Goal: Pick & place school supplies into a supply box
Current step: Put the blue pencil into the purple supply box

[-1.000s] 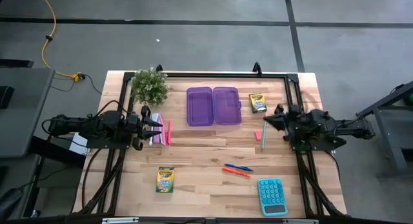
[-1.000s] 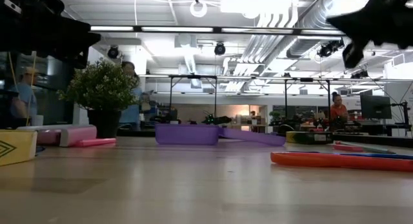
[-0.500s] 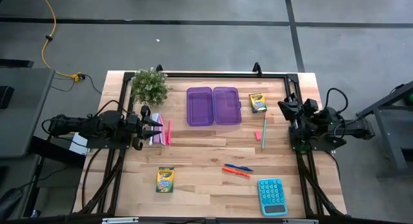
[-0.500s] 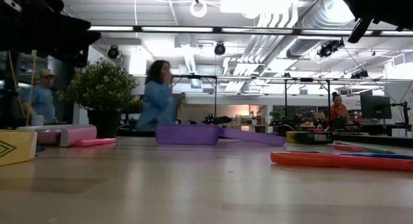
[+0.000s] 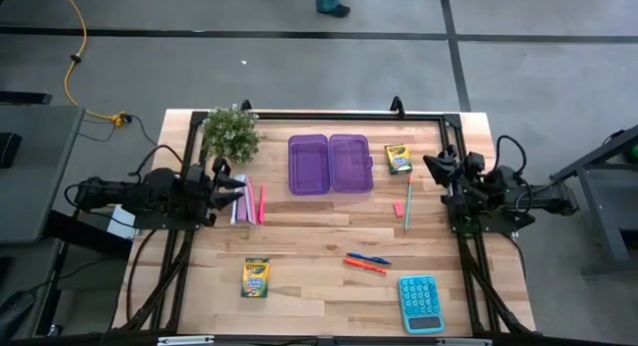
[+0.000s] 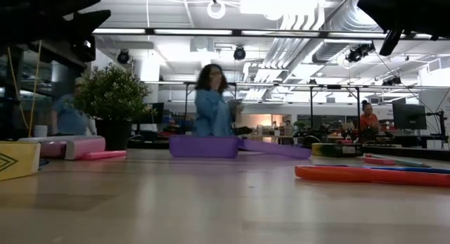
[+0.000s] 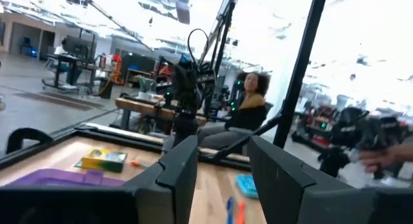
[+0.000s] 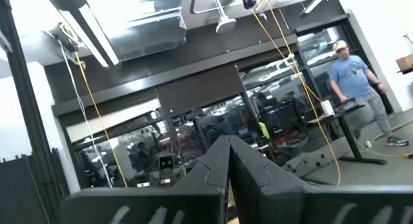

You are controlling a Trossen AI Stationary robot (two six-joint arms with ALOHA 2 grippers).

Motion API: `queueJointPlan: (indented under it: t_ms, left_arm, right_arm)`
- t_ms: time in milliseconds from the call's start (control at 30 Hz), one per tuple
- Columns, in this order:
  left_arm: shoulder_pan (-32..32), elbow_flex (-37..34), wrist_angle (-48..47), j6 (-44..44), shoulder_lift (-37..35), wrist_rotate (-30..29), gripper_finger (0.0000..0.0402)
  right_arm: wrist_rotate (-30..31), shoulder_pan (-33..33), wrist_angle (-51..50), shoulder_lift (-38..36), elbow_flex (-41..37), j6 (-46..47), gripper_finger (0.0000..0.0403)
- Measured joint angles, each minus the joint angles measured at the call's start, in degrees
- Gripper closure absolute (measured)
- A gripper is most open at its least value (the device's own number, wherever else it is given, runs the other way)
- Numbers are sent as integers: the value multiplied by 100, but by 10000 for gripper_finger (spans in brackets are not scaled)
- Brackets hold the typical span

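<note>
The purple supply box (image 5: 330,164) lies open on its two halves at the table's far middle. One crayon box (image 5: 398,159) lies to its right, the other (image 5: 255,277) near the front left. A pink pen (image 5: 261,203) lies beside the booklet. A pink eraser (image 5: 398,208) and a green pen (image 5: 407,204) lie right of centre. Red and blue pens (image 5: 367,262) lie toward the near edge. My left gripper (image 5: 239,184) hangs open above the booklet's far end. My right gripper (image 5: 429,164), shut (image 8: 228,156), hovers right of the crayon box, raised off the table.
A potted plant (image 5: 230,133) stands at the far left corner, close to my left gripper. The pink-and-white booklet (image 5: 242,201) lies under that gripper. A teal calculator (image 5: 421,303) sits at the near right. A black frame rail (image 5: 339,114) runs along the far edge. People move beyond the table.
My right gripper has drawn back from above the green pen toward the table's right and far edges, rising and tipping upward. My left gripper has shifted slightly toward the far edge and tipped up. No object on the table has moved. A person has walked across behind the table.
</note>
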Motion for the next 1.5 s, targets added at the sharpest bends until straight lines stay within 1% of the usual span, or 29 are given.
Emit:
queueJointPlan:
  t_ms: [200,267,333,400,433,467,533,600,733,833,967,1133,1267,1400,1500]
  left_arm:
    - [0,-1,27,-459,0,-18,271]
    - [0,-2,33,-729,0,-116,271]
    - [-3,-2,130,-1265,2,-568,271]
    - [2,-1,375,-1864,2,-1146,271]
    - [13,0,562,-2007,11,-1275,271]
    - [12,8,796,-2016,46,-1285,271]
    - [11,182,1038,-1755,167,-1189,271]
    - [7,525,1020,-1372,392,-1208,271]
    - [9,1362,458,-554,1036,-1189,271]
    - [11,1964,-153,-397,1517,-1011,271]
    - [11,2518,-777,-361,2013,-791,271]
    - [11,2762,-884,-361,2247,-780,271]
    - [11,2770,-883,-361,2249,-780,271]
    - [11,2770,-882,-363,2249,-800,271]
    - [11,2770,-882,-361,2249,-907,271]
  right_arm:
    - [53,0,-46,0,0,0,402]
    - [51,0,-49,0,0,8,402]
    - [52,0,-51,0,0,295,402]
    - [94,-2,-41,0,2,918,402]
    - [102,-3,-14,0,2,1212,402]
    - [101,-4,29,0,2,1360,402]
    - [91,-4,156,0,2,1489,402]
    - [32,-4,396,0,2,1439,402]
    - [-164,-2,865,77,64,996,402]
    - [-253,-4,637,336,403,747,402]
    - [-437,-2,-207,995,1095,486,402]
    - [-510,-2,-1620,1804,1953,430,402]
    - [-508,-2,-2340,2200,2452,447,402]
    - [-481,-8,-2556,2439,2718,678,402]
    - [-140,-15,-2423,2573,2765,912,402]
